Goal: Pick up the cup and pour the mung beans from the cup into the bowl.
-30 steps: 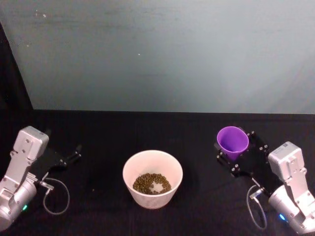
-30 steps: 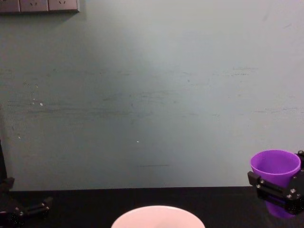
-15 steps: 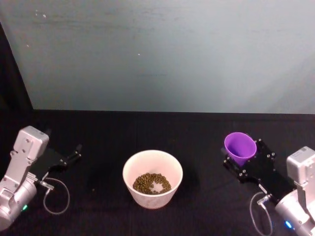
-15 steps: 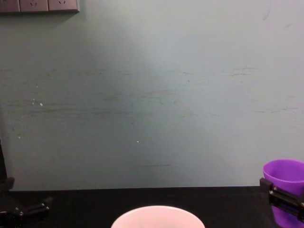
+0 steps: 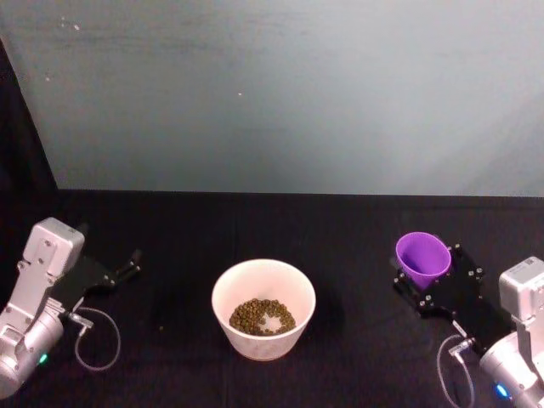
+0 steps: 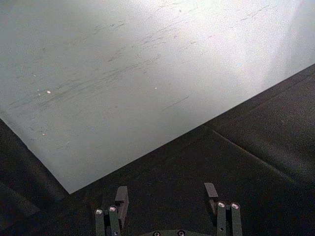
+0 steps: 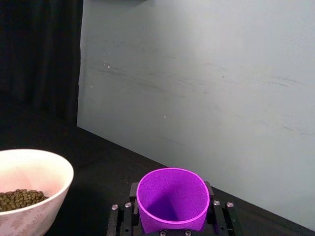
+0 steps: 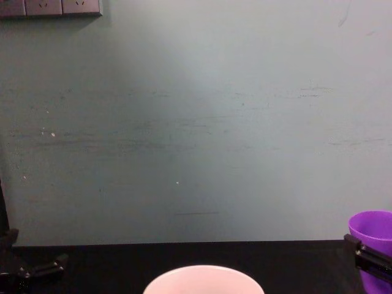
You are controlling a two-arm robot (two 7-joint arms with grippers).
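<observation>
Bright purple cup (image 5: 422,257), pale pinkish-white bowl (image 5: 218,293) of olive-green mung beans (image 5: 255,316), black table (image 5: 255,221), grey-green wall (image 5: 272,93).

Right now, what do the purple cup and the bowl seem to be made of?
The cup: likely thin plastic, matte, uniformly bright purple; its rim looks squeezed slightly out of round. The bowl: probably ceramic or melamine, smooth pale pinkish-white, faint pattern on its outer wall; the look leaves it open.

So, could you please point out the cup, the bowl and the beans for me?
cup (image 5: 422,255), head view, inner wall near the rim.
bowl (image 5: 263,347), head view, front outer wall.
beans (image 5: 248,314), head view, left part of the pile.
</observation>
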